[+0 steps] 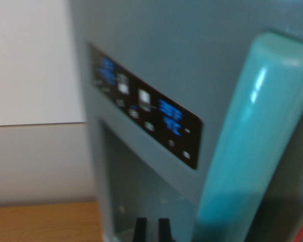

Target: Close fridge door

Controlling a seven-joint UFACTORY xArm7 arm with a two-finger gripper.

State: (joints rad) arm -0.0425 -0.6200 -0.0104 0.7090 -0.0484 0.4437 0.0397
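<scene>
Background: pale wall (30, 60) fills the upper left of the frame, a wooden floor strip (40, 222) the lower left. View is blurred.

Gripper (152, 229) shows at the bottom centre as two dark fingertips (140, 229) standing close together with a narrow gap between them; nothing held. Fingers look nearly closed.

Just above the tips sits the dispenser recess (141, 186), then the black control panel (146, 111) with blue readouts, slanting across mid-frame. Both belong to the fridge door (182, 45), teal-grey, filling centre and right. Its teal handle (252, 146) runs down the right side.

Step, by judgement: approach for a push; whether the tips touch the door cannot be told. Next move calls for a steady forward press on the door face, avoiding the panel.
</scene>
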